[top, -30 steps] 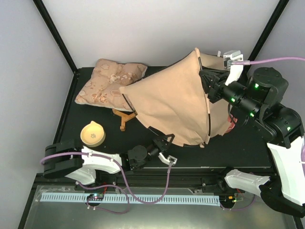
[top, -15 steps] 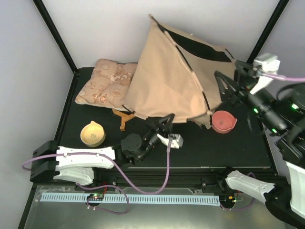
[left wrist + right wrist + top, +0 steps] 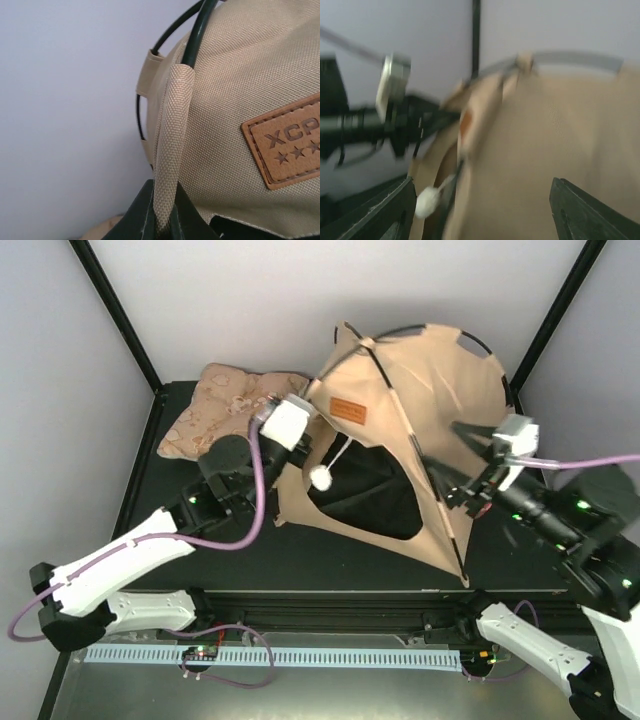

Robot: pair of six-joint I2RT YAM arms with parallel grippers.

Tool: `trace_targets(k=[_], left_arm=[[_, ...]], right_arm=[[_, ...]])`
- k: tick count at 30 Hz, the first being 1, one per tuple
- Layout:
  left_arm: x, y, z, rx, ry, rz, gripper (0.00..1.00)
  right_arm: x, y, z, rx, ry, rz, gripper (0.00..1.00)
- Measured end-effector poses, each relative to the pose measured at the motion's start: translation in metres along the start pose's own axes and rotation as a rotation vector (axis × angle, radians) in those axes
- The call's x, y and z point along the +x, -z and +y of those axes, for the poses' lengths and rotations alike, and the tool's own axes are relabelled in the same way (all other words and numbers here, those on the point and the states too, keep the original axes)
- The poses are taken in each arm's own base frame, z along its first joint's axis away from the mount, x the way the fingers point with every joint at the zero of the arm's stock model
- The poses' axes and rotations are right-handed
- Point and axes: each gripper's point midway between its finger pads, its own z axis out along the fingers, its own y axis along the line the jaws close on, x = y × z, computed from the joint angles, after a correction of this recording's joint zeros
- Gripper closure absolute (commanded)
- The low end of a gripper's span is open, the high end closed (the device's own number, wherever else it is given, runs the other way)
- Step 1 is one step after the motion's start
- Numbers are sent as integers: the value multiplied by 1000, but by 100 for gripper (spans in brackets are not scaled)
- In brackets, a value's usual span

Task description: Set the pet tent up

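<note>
**A:** Top external view: where was the pet tent (image 3: 430,380)?

**B:** Upright at the back of the table (image 3: 300,550), beside the cushion (image 3: 225,405), doorway facing me. My left gripper (image 3: 162,220) pinched its pole sleeve (image 3: 170,150) near the label (image 3: 287,145). My right gripper (image 3: 455,453) hung spread at its side.

**A:** Which step?

**B:** Steadying it, I judged. Next, I'd let go gently so it didn't topple.

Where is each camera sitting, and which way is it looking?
Top external: above and behind, looking down at the large tan canvas pet tent; left arm and right arm show.
Left wrist: looks along the tent's pole sleeve, pinched by the left gripper.
Right wrist: faces the tent's side; the right gripper, open, frames the bottom corners.
Shared: small brown leather label, top and left wrist; white pom-pom, top and right wrist.
</note>
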Motion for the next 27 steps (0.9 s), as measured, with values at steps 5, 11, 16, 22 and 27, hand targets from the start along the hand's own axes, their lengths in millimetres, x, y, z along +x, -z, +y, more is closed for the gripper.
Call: trace_targets(k=[5, 11, 16, 22, 27], left_arm=[[-5, 9, 63, -119, 108, 65, 98], [-14, 48, 170, -400, 149, 106, 98], [-21, 77, 219, -550, 153, 135, 98], [-9, 96, 266, -724, 147, 228, 99], [-6, 108, 279, -781, 173, 239, 98]], right_arm=[[78, -23, 18, -122, -111, 152, 26], [115, -18, 32, -188, -187, 137, 27], [135, -23, 40, -240, -219, 88, 24], [204, -58, 35, -235, -326, 194, 25], [272, -107, 23, -164, -492, 368, 22]])
